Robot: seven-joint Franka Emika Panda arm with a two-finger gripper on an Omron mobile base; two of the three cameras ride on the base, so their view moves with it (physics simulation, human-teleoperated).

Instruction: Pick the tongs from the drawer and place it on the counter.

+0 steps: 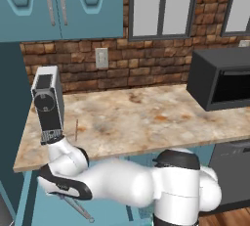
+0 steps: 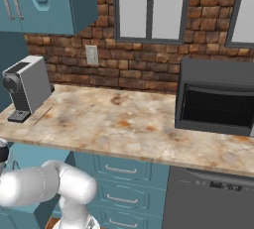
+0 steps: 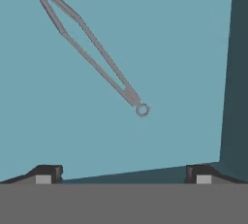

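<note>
From the hand view the tongs (image 3: pixel 92 51) lie flat on the drawer (image 3: pixel 160 48) bottom, slanting, ringed end nearest the hand (image 3: pixel 123 175), whose fingers stand wide apart, gripping nothing. The base views give the marbled tabletop (image 1: pixel 146 117), with coffee machine (image 2: pixel 27 86) and microwave (image 2: pixel 216 96).

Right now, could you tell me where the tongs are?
In the hand view, the tongs lie diagonally on the drawer floor, upper left, beyond the open gripper.

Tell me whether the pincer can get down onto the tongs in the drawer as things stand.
Probably yes. The pincer is open above the tongs, which lie alone on the drawer floor with nothing over them; they sit off-centre, so it must shift first.
</note>
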